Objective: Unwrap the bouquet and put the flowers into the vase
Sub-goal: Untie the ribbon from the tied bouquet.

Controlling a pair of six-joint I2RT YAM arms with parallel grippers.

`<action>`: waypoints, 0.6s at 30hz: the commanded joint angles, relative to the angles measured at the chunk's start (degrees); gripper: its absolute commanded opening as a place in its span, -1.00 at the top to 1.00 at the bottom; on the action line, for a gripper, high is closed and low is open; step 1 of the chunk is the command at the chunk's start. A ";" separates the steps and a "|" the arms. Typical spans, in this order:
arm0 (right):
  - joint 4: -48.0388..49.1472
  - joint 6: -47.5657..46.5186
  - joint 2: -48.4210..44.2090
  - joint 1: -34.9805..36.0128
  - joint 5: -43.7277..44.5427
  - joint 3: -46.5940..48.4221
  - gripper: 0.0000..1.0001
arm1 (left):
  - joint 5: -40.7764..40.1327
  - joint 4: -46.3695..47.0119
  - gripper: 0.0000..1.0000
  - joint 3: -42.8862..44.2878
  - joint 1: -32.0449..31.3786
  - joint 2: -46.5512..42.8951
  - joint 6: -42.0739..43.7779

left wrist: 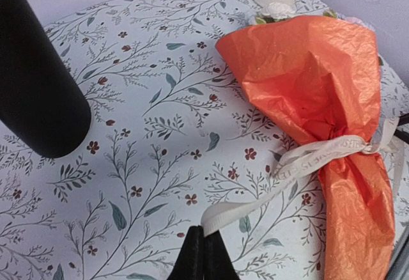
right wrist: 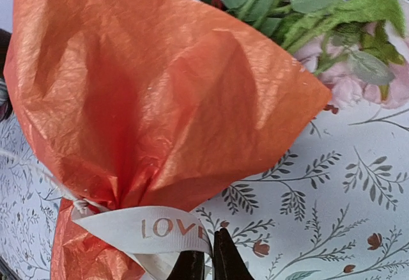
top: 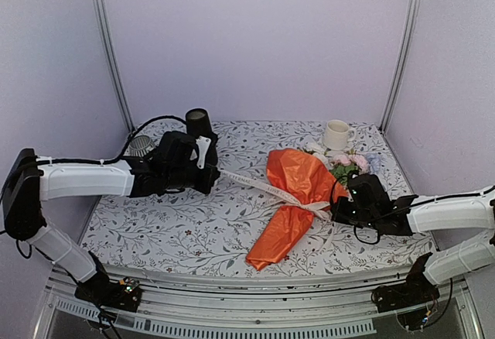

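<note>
The bouquet lies on the table in its orange paper, its narrow end toward the front. Pink and white flowers with green leaves stick out of its far end beside the mug. A whitish ribbon runs taut from the knot out to the left. My left gripper is shut on that ribbon's end, well apart from the paper. My right gripper sits at the knot, its fingers pinching the "LOVE" ribbon under the orange wrap. The black vase stands upright behind my left gripper.
A white mug stands at the back right by the flower heads. A small striped grey-white object sits at the back left next to the vase. The floral tablecloth ends at a metal rail in front; walls close three sides.
</note>
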 commanded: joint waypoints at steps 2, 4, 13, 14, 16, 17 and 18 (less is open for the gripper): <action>1.78 -7.22 4.86 -0.09 -8.55 4.80 0.78 | 5.61 7.98 1.00 -0.31 0.53 2.51 3.42; 1.28 -7.93 6.44 -0.07 -9.07 5.94 0.77 | 6.78 10.93 1.00 -1.75 0.54 2.19 3.44; -2.05 -8.06 6.69 -0.06 -7.90 8.60 0.64 | 7.74 26.03 1.00 -13.62 0.35 -3.01 0.87; -2.58 -7.94 5.75 -0.05 -7.86 8.54 0.64 | 8.28 27.66 1.00 -14.75 0.39 -3.28 0.70; -2.58 -8.03 2.86 -0.05 -8.09 7.53 0.42 | 8.32 28.45 1.00 -15.29 0.13 -3.64 0.47; -2.30 -8.17 1.28 0.00 -8.18 6.84 0.33 | 8.07 28.21 1.00 -15.07 0.07 -3.73 0.52; -1.91 -8.26 -0.10 -0.04 -8.27 6.10 0.24 | 7.76 27.84 1.00 -14.85 -0.08 -3.96 0.72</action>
